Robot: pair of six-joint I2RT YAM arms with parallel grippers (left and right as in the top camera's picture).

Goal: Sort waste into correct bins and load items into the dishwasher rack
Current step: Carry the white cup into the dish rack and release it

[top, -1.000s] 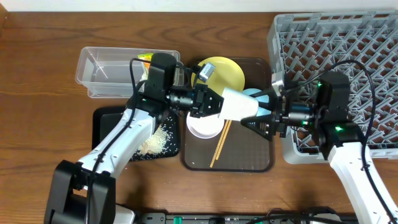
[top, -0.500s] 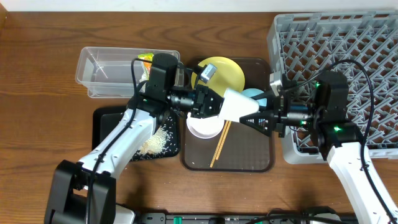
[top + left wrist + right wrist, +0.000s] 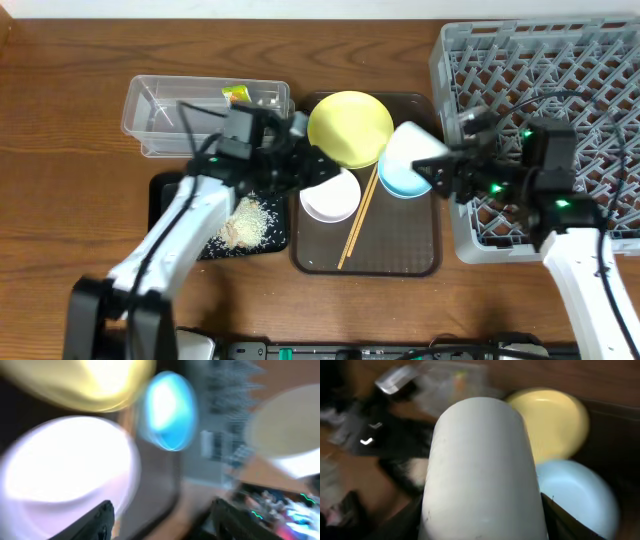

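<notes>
The right gripper (image 3: 433, 166) pinches the white cup (image 3: 408, 143) right of centre. The left gripper (image 3: 162, 510) is spread wide near the white bowl (image 3: 328, 198).

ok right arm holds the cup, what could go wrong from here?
1. The cup fills the middle of the right wrist view, so the grip of the right tool can't be checked. A slip would drop it on the blue bowl below.
2. Swinging to the rack, the cup could clip its near wall or pegs.
3. The left tool sits close by, so the arms might collide.
</notes>
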